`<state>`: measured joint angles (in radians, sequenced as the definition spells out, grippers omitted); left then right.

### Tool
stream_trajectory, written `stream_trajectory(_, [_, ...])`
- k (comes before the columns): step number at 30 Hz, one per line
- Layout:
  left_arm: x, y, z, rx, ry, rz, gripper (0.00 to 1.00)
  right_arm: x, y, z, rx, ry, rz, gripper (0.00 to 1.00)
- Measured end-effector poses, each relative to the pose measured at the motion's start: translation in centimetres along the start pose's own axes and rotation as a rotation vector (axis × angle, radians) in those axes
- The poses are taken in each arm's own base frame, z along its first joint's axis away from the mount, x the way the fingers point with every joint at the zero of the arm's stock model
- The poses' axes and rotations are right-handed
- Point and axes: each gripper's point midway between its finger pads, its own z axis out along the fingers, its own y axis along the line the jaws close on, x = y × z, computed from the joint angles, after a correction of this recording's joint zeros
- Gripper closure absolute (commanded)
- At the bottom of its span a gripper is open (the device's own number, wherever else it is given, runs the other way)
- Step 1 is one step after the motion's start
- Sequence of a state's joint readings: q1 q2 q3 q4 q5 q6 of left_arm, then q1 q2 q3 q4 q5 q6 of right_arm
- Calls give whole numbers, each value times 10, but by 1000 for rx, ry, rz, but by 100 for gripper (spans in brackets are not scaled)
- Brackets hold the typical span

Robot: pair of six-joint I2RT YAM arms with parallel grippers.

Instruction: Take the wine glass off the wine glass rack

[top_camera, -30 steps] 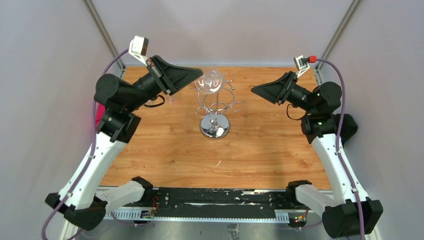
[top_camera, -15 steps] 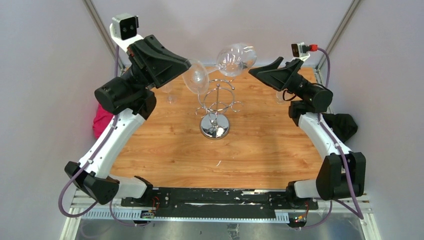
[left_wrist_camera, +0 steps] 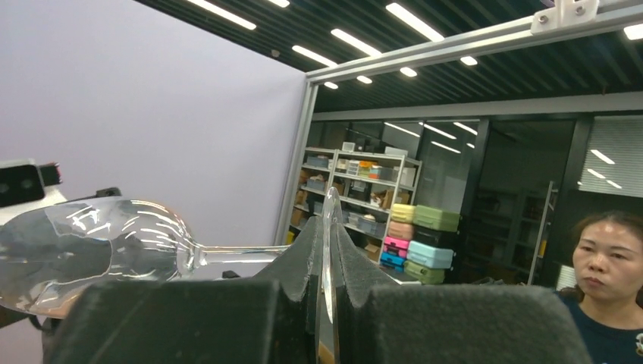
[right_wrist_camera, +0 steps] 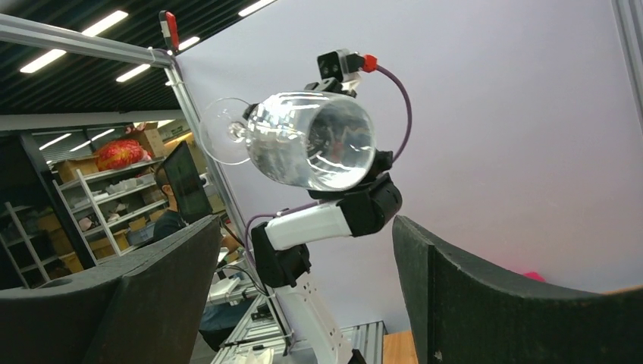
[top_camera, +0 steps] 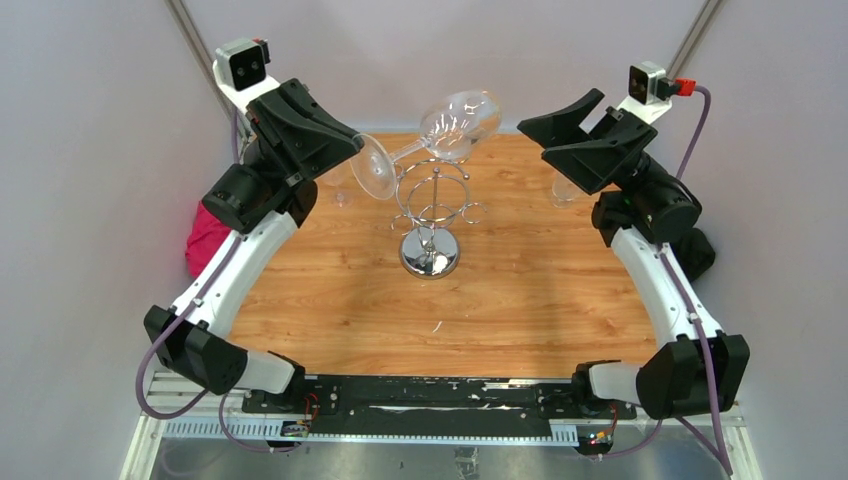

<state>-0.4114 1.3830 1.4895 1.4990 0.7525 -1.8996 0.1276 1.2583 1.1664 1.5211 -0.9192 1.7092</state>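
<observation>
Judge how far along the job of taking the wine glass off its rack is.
Done, apparently: the clear wine glass lies sideways in the air, above the shiny chrome wire rack and seemingly free of it. In hand: the left gripper is shut on its round foot; the right gripper is open, apart from it. Left: probably only setting it down.

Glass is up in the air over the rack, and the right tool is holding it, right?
Not quite. The left tool holds the glass, pinching its foot, as the left wrist view shows. The right tool is open and apart from it. The glass is up over the rack.
</observation>
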Motion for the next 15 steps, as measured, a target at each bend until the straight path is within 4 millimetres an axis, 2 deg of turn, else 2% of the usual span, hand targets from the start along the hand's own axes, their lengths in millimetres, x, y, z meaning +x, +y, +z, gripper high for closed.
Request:
stream_trajectory(9, [2,17,-8,-32,-9,-28,100,-11,13,15,-57,0,-14,13])
stream_trajectory(15, [2,16,-8,-30,-9,-27,100,-7,-1,24,-76,4,49,15])
